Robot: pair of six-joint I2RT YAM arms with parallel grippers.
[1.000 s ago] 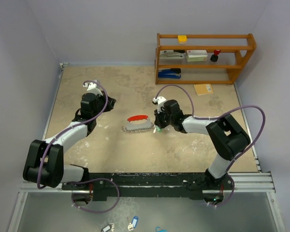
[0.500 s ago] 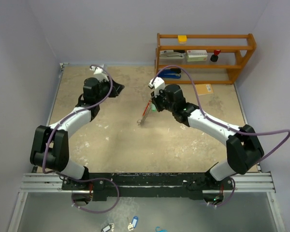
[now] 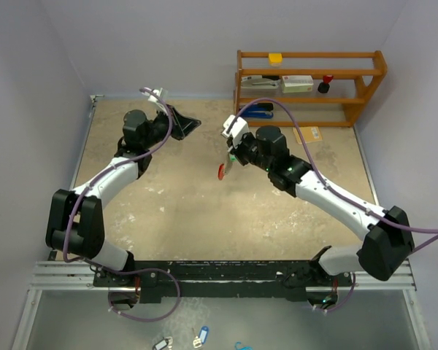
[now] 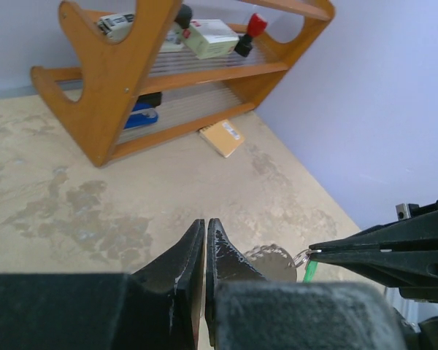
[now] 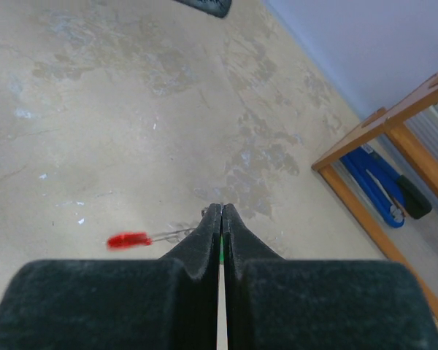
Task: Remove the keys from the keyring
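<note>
right gripper [image 5: 220, 213] is clenched on the pale-green keys [image 4: 310, 271], held up off the table [image 3: 204, 211]. the keyring [image 3: 221, 172] dangles beneath them, chain leading down to its red crescent at the low end. left gripper [image 4: 205, 227] is pinched shut, empty.

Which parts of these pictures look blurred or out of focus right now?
Right wrist view: the keyring is a smeared red streak, the keys only a green sliver between the jaws, the table sharp. Left wrist view: the left gripper is soft and dark near the lens, the wooden shelf crisp. Top external view: even light, no glare, the keyring small and fuzzy-edged.
</note>
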